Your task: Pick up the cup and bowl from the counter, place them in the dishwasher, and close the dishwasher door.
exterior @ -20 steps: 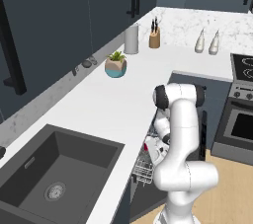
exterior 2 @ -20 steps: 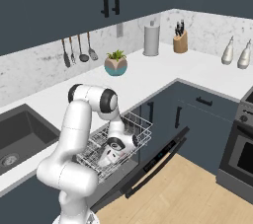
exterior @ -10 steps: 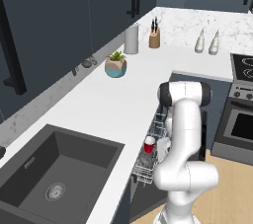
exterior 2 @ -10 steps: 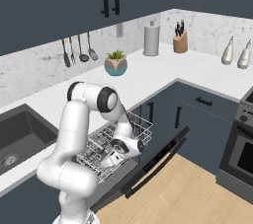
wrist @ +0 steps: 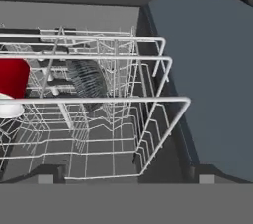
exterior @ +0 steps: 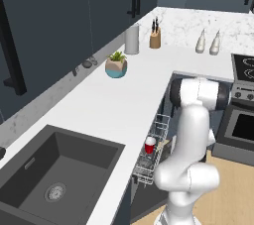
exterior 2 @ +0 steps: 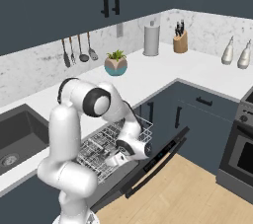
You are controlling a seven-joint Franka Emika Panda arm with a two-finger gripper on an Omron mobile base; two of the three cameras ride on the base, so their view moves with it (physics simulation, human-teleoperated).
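Note:
The red cup [exterior: 150, 145] stands free in the dishwasher's white wire rack [exterior 2: 99, 145], which is pulled out below the white counter [exterior: 114, 101]. In the hand view the cup [wrist: 13, 77] is at the left edge, and a dark grey round thing, likely the bowl [wrist: 89, 81], stands on edge deeper in the rack [wrist: 148, 100]. My gripper [exterior 2: 117, 159] hangs low at the rack's front corner above the lowered dishwasher door [exterior 2: 155, 160]. Its fingertips [wrist: 47, 173] sit wide apart, open, with nothing between them.
On the counter stand a teal plant pot [exterior: 116, 67], a paper towel roll [exterior: 132, 39], a knife block [exterior: 155, 38] and two bottles [exterior: 201, 41]. The dark sink [exterior: 54, 169] lies to the left and the oven [exterior: 243, 122] to the right. Wooden floor [exterior 2: 197, 188] lies beyond the door.
The gripper has opened and let go of the red cup, which now rests in the rack. The hand has drawn back toward the rack's front edge.

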